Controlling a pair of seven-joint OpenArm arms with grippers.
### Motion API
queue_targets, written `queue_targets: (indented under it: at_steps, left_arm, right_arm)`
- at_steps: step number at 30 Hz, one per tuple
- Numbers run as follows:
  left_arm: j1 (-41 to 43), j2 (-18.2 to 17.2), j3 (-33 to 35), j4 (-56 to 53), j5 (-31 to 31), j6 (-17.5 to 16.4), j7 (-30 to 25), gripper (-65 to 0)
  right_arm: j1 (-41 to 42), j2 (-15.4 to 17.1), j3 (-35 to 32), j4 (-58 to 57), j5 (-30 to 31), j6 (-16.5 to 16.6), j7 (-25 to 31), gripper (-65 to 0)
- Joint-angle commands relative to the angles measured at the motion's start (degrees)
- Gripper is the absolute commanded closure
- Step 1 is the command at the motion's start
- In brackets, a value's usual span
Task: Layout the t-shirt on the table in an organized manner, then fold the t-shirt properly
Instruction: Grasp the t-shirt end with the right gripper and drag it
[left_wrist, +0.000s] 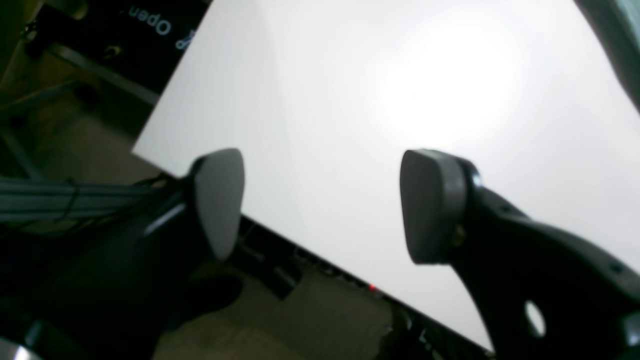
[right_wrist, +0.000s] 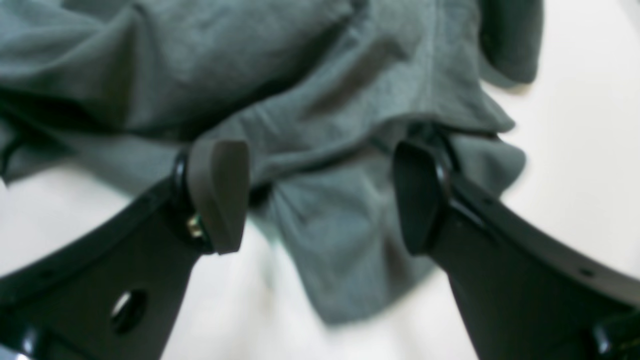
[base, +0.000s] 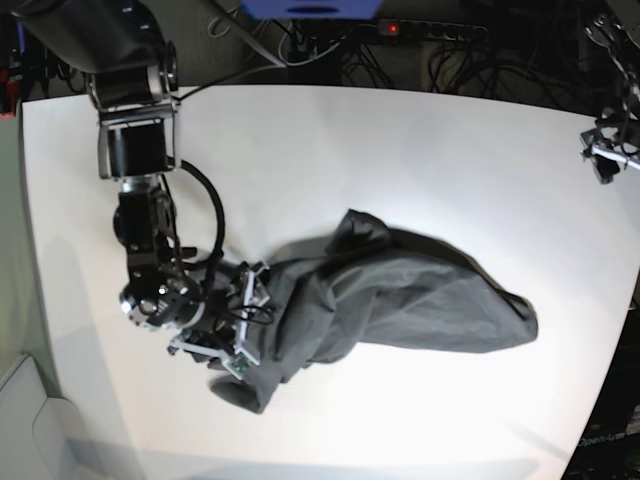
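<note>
Right now the t-shirt lies bunched and wrinkled across the middle of the table, one end reaching toward the right edge, the other toward the near-left part. The right gripper sits low at that left end, its fingers spread wide with a fold of grey cloth lying between them, not pinched. The left gripper hangs above bare table near an edge, well apart from the shirt, fingers wide and holding nothing.
</note>
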Motion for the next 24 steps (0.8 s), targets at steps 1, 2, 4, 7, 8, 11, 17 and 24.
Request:
queue_targets:
  at_steps: [1, 2, 4, 7, 8, 11, 17, 24]
  left_arm:
    - [-0.11, -0.87, -0.52, 1.22, -0.2, 0.08, -1.07, -47.3]
    - [0.07, -0.87, -0.52, 1.31, -0.2, 0.08, -1.07, -47.3]
    - [1.21, -0.87, -0.52, 1.48, -0.2, 0.08, -1.07, -47.3]
    - [1.56, -0.87, -0.61, 1.48, -0.2, 0.08, -1.07, -47.3]
    - [1.56, -0.87, -0.61, 1.48, -0.2, 0.08, -1.07, -47.3]
    - [1.74, -0.87, -0.61, 1.39, -0.2, 0.08, -1.07, -47.3]
    - [3.23, -0.87, -2.72, 1.48, -0.2, 0.08, -1.51, -47.2]
    - [3.41, -0.87, -5.71, 1.48, -0.2, 0.08, -1.51, -47.2]
  right_arm:
    - [1.98, -0.1, 0.13, 0.13, 0.71, -0.21, 2.15, -45.2]
    - [2.07, -0.1, 0.13, -0.57, 0.71, -0.21, 2.86, -45.2]
    - [2.24, -0.1, 0.74, -1.18, 0.71, -0.21, 4.0, -45.2]
    - [2.95, -0.36, 1.89, -2.68, 0.71, -0.21, 4.09, -45.2]
    - [3.65, -0.62, 1.8, -3.29, 0.71, -0.21, 4.09, -45.2]
    - [4.88, -0.89, 1.8, -6.99, 0.71, -0.21, 4.7, -44.9]
    - [4.97, -2.65, 1.8, -10.5, 0.88, -0.21, 8.84, -28.8]
    - [5.5, -3.97, 1.71, -9.27, 0.97, -0.21, 8.4, 0.0]
